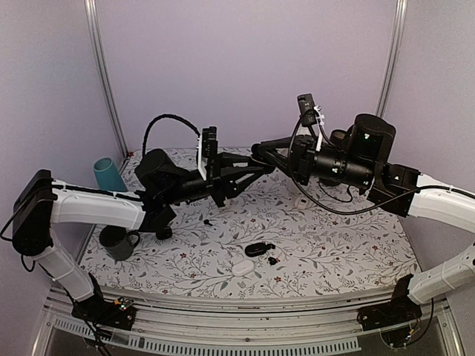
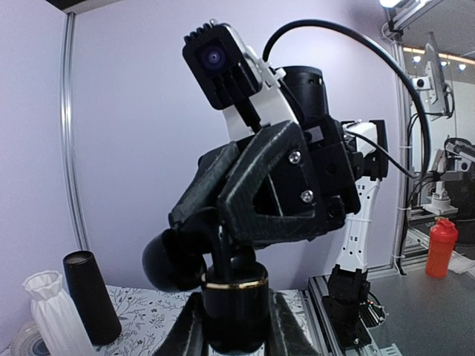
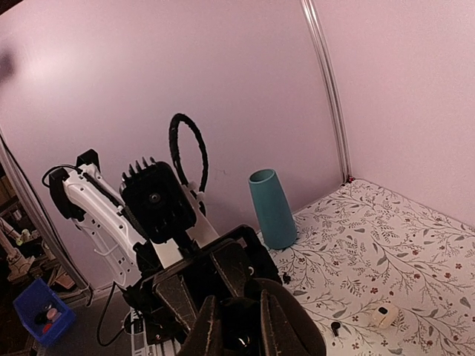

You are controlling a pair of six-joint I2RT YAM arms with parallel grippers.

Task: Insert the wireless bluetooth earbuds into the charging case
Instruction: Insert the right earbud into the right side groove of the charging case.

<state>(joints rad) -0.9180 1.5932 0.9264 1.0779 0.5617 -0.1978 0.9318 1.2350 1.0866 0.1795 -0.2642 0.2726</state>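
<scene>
My left gripper is shut on a black charging case with a gold band, held upright above the table. Its round lid hangs open to the left. My right gripper reaches in from the side, shut on a small glossy black earbud whose lower end sits at the case's mouth. In the top view the two grippers meet in mid-air, left and right. In the right wrist view my right gripper pinches the dark earbud, and the case is hidden behind it.
On the flowered table lie a black case, a white case and two loose black earbuds. A dark mug and a teal cup stand at the left.
</scene>
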